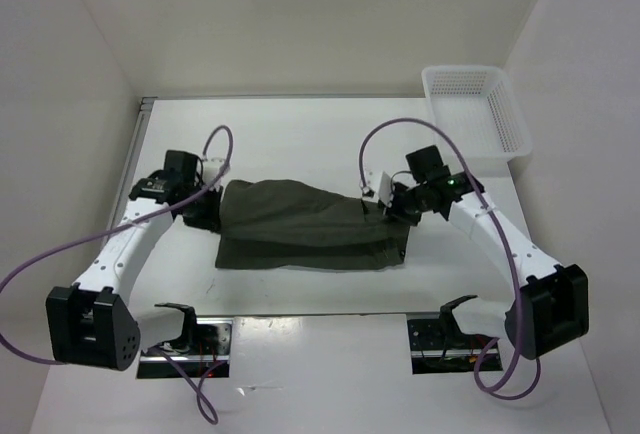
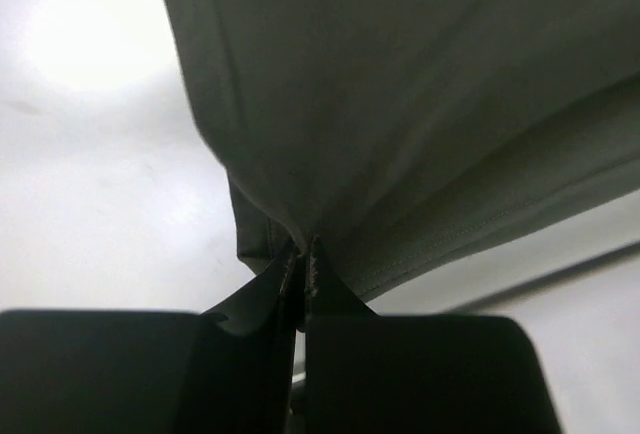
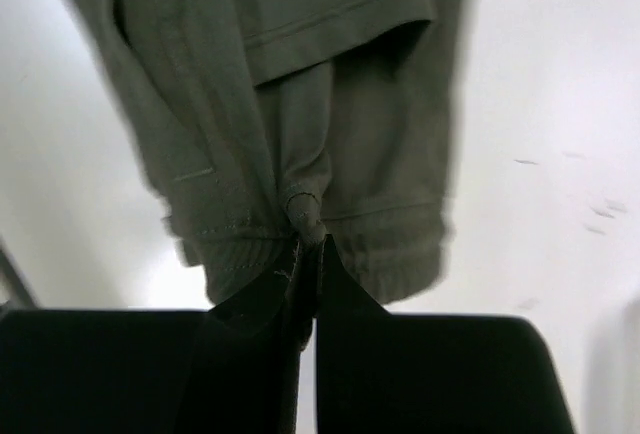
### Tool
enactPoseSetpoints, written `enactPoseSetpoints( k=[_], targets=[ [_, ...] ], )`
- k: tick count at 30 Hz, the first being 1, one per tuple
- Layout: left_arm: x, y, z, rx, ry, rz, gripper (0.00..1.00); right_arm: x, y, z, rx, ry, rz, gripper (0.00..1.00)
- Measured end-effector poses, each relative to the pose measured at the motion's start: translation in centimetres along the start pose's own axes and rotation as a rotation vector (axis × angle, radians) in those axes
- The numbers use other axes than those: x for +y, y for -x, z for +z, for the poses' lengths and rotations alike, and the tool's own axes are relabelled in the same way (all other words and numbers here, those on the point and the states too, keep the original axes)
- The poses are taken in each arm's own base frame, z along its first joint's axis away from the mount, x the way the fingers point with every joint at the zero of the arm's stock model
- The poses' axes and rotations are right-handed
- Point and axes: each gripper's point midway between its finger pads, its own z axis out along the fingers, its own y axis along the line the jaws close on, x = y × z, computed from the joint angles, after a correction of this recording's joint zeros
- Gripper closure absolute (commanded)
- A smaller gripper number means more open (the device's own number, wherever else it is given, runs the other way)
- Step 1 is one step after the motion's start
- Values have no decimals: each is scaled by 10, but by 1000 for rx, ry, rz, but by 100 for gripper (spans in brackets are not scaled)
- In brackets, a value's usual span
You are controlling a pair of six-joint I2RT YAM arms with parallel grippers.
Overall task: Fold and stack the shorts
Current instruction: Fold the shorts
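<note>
The dark olive-green shorts (image 1: 305,224) lie folded lengthwise across the middle of the white table, with the upper layer lifted at both ends. My left gripper (image 1: 208,210) is shut on the hem end of the shorts (image 2: 400,124) at the left. My right gripper (image 1: 390,208) is shut on the ribbed waistband end of the shorts (image 3: 300,144) at the right. In both wrist views the cloth hangs from closed fingertips above the table.
A white plastic basket (image 1: 478,109) stands at the back right corner. White walls enclose the table on three sides. Purple cables loop from both arms. Two dark openings sit near the front edge by the arm bases.
</note>
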Motion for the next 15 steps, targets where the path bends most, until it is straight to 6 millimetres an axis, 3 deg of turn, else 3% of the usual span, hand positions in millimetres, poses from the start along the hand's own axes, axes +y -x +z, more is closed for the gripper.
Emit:
enactPoseSetpoints(
  k=[3,6,9,11,12,13,14,15],
  targets=[
    [-5,-49,19,162,-21,-10,93,35,-21,19,57,92,-28,96],
    [-8,-72,25,241,-30,-16,93,58,-46,29,115,157,-41,88],
    [-8,-74,27,251,-30,-10,91,65,-52,31,137,184,-94,77],
    [-7,-74,27,250,-23,-7,86,66,-53,31,144,192,-133,62],
    [-7,-74,28,250,-18,-5,82,66,-54,31,150,195,-148,45],
    [-6,-75,28,252,-13,0,75,65,-56,30,159,198,-167,41],
    [-6,-75,28,254,-7,4,62,66,-58,29,168,201,-177,39],
    [-4,-77,28,260,4,10,57,66,-60,28,177,205,-189,36]
  ],
)
